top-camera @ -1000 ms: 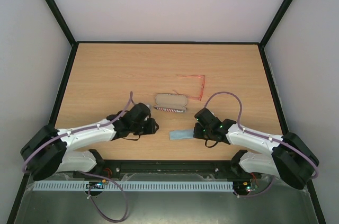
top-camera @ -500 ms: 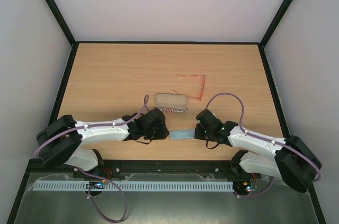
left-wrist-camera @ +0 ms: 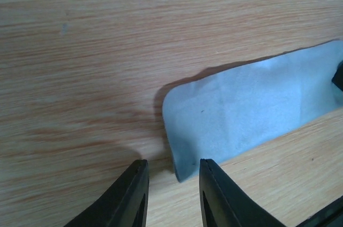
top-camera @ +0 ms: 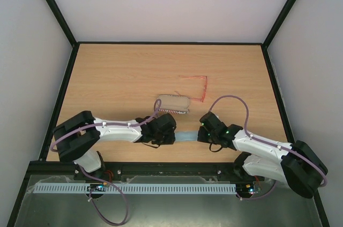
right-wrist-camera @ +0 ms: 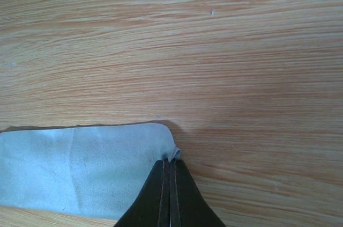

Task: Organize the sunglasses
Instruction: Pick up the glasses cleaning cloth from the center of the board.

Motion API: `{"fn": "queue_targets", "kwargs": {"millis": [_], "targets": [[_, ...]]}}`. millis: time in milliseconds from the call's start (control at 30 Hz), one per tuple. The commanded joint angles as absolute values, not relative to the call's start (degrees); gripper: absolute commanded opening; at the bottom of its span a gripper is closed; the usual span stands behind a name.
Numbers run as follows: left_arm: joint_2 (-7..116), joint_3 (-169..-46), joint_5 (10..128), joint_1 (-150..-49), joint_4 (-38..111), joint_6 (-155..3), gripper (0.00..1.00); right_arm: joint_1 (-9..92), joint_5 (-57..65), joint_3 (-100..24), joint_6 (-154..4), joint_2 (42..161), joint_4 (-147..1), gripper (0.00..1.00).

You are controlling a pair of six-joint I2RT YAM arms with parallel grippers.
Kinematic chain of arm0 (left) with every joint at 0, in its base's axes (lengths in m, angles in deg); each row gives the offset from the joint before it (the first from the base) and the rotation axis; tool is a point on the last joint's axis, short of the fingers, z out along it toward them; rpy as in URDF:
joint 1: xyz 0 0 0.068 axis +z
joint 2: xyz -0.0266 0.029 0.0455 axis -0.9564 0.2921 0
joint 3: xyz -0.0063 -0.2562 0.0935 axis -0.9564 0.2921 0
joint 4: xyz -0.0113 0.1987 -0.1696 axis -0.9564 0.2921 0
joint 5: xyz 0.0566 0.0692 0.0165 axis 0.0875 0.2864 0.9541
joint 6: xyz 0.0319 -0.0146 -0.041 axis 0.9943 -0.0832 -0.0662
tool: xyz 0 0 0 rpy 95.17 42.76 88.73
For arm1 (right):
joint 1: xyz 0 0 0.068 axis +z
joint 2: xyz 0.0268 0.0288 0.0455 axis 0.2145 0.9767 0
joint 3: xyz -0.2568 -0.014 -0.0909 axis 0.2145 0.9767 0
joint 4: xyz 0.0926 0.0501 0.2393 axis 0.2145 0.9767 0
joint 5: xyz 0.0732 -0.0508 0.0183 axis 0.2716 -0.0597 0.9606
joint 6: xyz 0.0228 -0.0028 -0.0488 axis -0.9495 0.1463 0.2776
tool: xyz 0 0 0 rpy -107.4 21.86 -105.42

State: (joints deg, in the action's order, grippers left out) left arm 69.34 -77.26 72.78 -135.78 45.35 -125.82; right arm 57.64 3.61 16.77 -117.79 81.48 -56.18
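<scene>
2 corners of cloth (left-wrist-camera: 252,109) in play: right gripper (right-wrist-camera: 170,163) clamped shut on 1, left gripper (left-wrist-camera: 171,165) part-open, empty, jaws straddling other; sunglasses (top-camera: 199,85) lie beyond case (top-camera: 172,103), well apart from both. Risk: left jaws scrape table (left-wrist-camera: 80,50), miss thin edge, cloth bunches.

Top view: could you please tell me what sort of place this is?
Probably a lab robot cell: a wooden table boxed in by white walls, a left arm and right arm bolted at its near edge, and a case, cloth and sunglasses laid out.
</scene>
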Motion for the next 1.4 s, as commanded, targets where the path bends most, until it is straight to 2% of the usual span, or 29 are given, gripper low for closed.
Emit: {"fn": "queue_targets", "kwargs": {"millis": [0,267,667,833,1367], "targets": [[71.52,-78.93,73.8,-136.23,45.8,-126.46,0.28,58.03,2.44,17.62,-118.4,80.61,-55.68,0.01],[72.9,-79.84,75.28,-136.16,46.58,-126.27,0.25,58.06,2.84,17.15,-118.02,80.87,-55.77,0.01],[74.97,-80.09,75.45,-135.83,46.32,-125.85,0.12,58.0,3.4,16.98,-117.86,80.89,-55.94,0.01],[75.01,-79.92,75.4,-135.6,45.59,-125.76,0.02,58.04,3.53,17.11,-117.9,81.05,-55.99,0.01],[67.9,-80.34,78.59,-133.74,48.2,-125.34,0.02,58.01,4.32,14.55,-117.84,77.38,-54.16,0.01]]}}
